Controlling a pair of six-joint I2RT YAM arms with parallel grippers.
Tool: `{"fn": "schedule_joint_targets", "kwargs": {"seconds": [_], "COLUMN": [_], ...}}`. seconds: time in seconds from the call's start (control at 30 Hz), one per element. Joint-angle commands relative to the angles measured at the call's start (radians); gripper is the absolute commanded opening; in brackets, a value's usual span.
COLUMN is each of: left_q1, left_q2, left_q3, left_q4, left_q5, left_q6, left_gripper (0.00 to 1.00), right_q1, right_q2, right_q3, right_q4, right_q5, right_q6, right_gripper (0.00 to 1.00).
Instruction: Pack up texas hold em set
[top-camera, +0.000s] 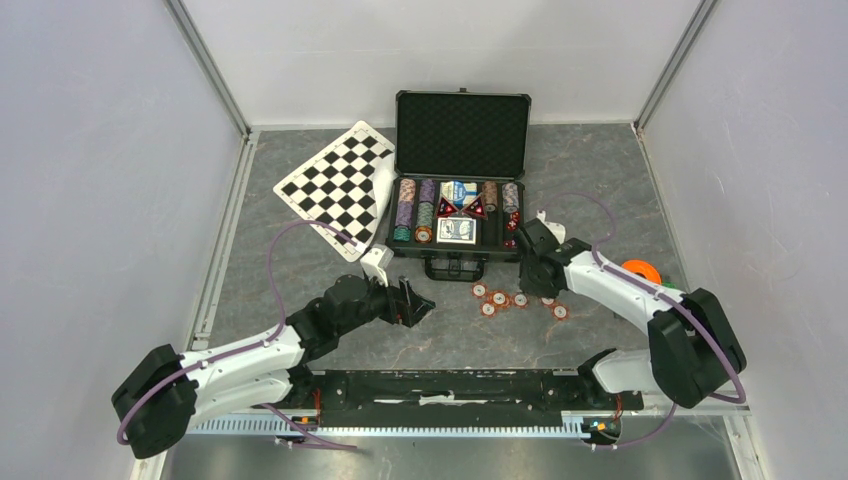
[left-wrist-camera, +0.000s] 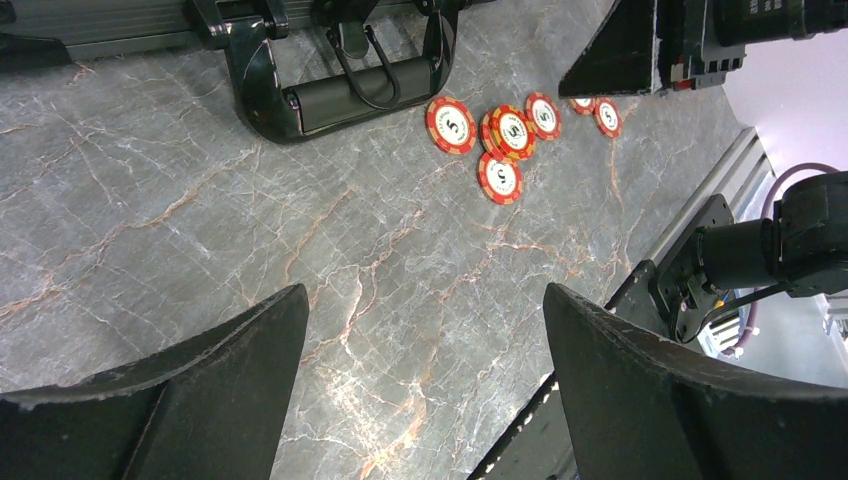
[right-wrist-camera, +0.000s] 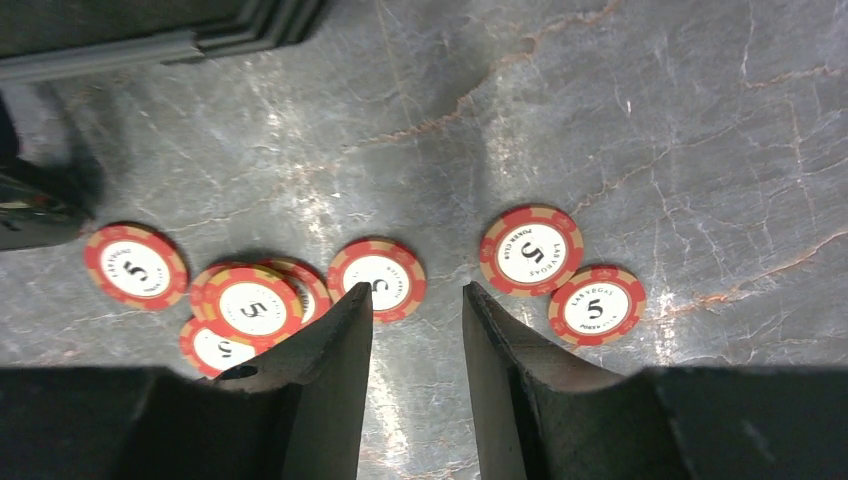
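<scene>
Overhead view of a grey marbled table (top-camera: 300, 290), with my two arms reaching in from the near edge. A black case (top-camera: 462, 135) sits at the middle of the far side. Its foam-lined lid stands open and its handle (top-camera: 455, 266) faces me. The tray of the case holds rows of stacked chips (top-camera: 405, 210) and a card deck (top-camera: 457, 230) near its front edge.

A handful of loose chips (top-camera: 497, 298), red with white centres marked 5, lies on the table just in front of the case, to the right of the handle. Most bunch together, with one resting on top of its neighbours. Two more lie side by side a little further right.

My right gripper (top-camera: 533, 293) hangs over these loose chips with its fingers pointing down. In its wrist view (right-wrist-camera: 417, 292) the jaws stand partly open with a narrow gap. Part of a chip shows between them, and they hold nothing. The finger on the picture's left overlaps the edge of one chip (right-wrist-camera: 377, 275), but I cannot tell whether it touches. The pair of chips (right-wrist-camera: 530, 250) lies just beyond the other finger.

My left gripper (top-camera: 420, 308) is low over bare table, below and left of the handle. Its wrist view (left-wrist-camera: 425, 300) shows the jaws spread wide and empty, with the loose chips and the handle ahead of them.

A black-and-white checkered board (top-camera: 338, 185) lies just beside the left side of the case. An orange object (top-camera: 640, 270) sits by my right arm, near the right wall.
</scene>
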Motion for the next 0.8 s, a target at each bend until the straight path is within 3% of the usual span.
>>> {"fn": "schedule_joint_targets", "kwargs": {"seconds": [0.0, 0.13, 0.53, 0.77], "left_q1": [0.006, 0.005, 0.005, 0.005], "left_q2": [0.006, 0.007, 0.021, 0.015], "left_q3": [0.011, 0.009, 0.012, 0.008], "left_q4": [0.042, 0.043, 0.056, 0.059], "left_q5": [0.011, 0.011, 0.028, 0.035], "left_q6": [0.051, 0.053, 0.053, 0.053], "left_gripper": [0.93, 0.93, 0.93, 0.93], "right_q1": [0.008, 0.011, -0.018, -0.109], "right_q2": [-0.016, -0.007, 0.011, 0.000], "right_q3": [0.058, 0.057, 0.055, 0.001], "right_q4": [-0.017, -0.022, -0.057, -0.030], "right_q5": [-0.003, -0.004, 0.043, 0.030], "right_q6": [0.005, 0.003, -0.027, -0.097], "right_gripper": [0.44, 0.58, 0.58, 0.70]}}
